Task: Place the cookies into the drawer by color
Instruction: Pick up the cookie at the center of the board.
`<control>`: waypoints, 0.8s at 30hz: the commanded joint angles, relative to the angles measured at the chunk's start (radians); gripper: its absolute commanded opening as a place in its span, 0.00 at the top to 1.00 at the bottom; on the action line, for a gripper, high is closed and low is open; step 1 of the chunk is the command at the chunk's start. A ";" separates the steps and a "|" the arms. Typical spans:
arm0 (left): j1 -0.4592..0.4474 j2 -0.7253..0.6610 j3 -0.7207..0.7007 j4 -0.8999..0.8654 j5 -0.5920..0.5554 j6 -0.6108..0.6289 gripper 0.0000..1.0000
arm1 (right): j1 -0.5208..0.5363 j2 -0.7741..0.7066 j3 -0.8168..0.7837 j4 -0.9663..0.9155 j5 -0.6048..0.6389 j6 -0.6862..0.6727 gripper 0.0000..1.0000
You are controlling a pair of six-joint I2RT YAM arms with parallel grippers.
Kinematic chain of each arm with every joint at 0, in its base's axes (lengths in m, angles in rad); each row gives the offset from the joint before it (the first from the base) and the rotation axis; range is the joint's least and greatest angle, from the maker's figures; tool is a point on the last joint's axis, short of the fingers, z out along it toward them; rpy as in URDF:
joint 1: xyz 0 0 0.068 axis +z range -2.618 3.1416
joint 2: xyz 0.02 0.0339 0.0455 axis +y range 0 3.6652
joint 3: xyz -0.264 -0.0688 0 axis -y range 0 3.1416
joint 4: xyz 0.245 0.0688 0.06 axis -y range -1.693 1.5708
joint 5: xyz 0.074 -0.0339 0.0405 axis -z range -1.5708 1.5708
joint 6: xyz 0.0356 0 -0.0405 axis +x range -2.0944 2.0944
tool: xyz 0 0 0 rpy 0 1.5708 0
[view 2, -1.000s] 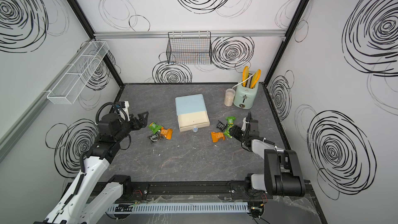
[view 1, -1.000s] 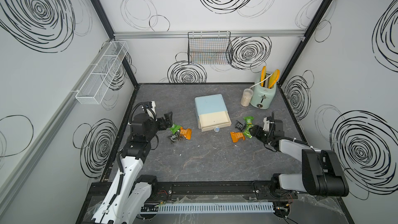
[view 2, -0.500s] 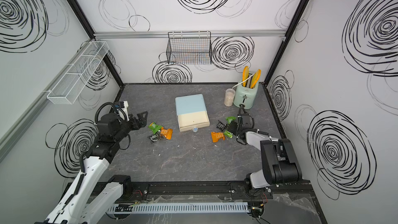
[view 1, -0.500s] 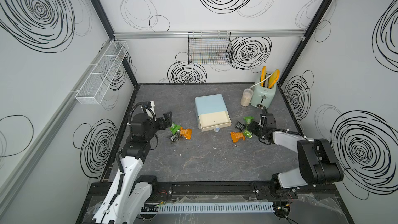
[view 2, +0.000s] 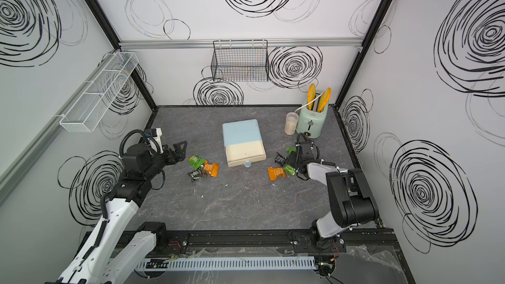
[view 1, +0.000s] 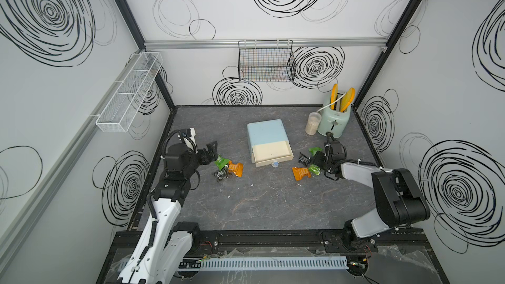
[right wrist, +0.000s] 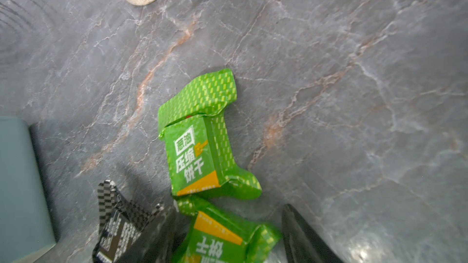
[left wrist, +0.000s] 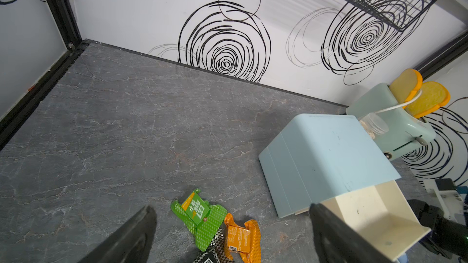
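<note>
- Cookies (view 1: 235, 169), small crinkly foil packets in green, orange and black: none sits in the cream pull-out drawer (view 1: 273, 152); two clusters lie on the grey marbled tabletop (view 1: 273, 203), one either side of it.
- Left gripper (view 1: 215, 151): jaws spread full wide, empty, held high, well clear of a bright-green packet (left wrist: 200, 216) that overlaps an orange packet (left wrist: 243, 239). Risk we see: a pinch there drags two colours together.
- Pale-blue boxy chest (view 1: 266, 132): only its top drawer stands open, looking empty. We judge one open drawer cannot keep three colours apart.
- Right gripper (view 1: 315, 165): jaws partly apart astride a second green packet (right wrist: 222, 241); pinched or not, we cannot tell. A black checkered packet (right wrist: 119, 226) looks to touch one finger and could ride along; slick foil may slip out.
</note>
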 commanded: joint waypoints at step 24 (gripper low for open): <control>0.012 -0.027 -0.010 0.026 0.009 -0.011 0.02 | 0.104 -0.017 0.046 -0.203 0.136 0.005 0.70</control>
